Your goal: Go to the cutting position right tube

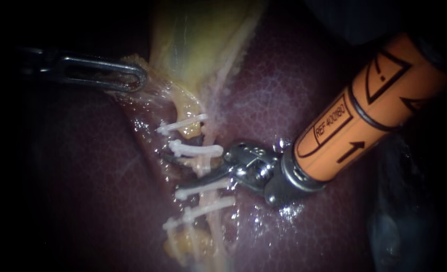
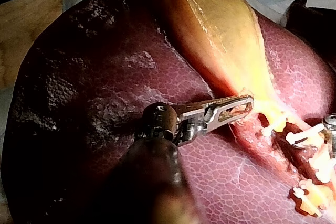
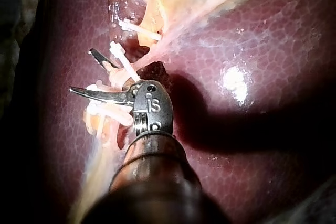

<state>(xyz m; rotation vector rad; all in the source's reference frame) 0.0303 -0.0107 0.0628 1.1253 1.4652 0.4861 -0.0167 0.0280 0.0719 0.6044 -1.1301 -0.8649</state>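
My right instrument (image 1: 183,171) comes in on an orange shaft, its two thin blades open. In the right wrist view the blades (image 3: 81,72) straddle a pale tube (image 3: 122,74) between white clips (image 3: 139,29). Several clips (image 1: 195,149) cross the tubes below the yellow gallbladder (image 1: 198,45); the blades sit between the second and third. My left instrument (image 1: 140,78) is shut on the gallbladder's lower edge and holds it toward the left. Its slotted jaws (image 2: 247,103) show tissue pinched between them.
Dark red liver (image 1: 294,100) lies under and around everything. Wet, yellowish fatty tissue (image 1: 188,242) surrounds the lowest clip. The right instrument's metal wrist (image 1: 253,166) rests close over the liver surface just right of the tubes.
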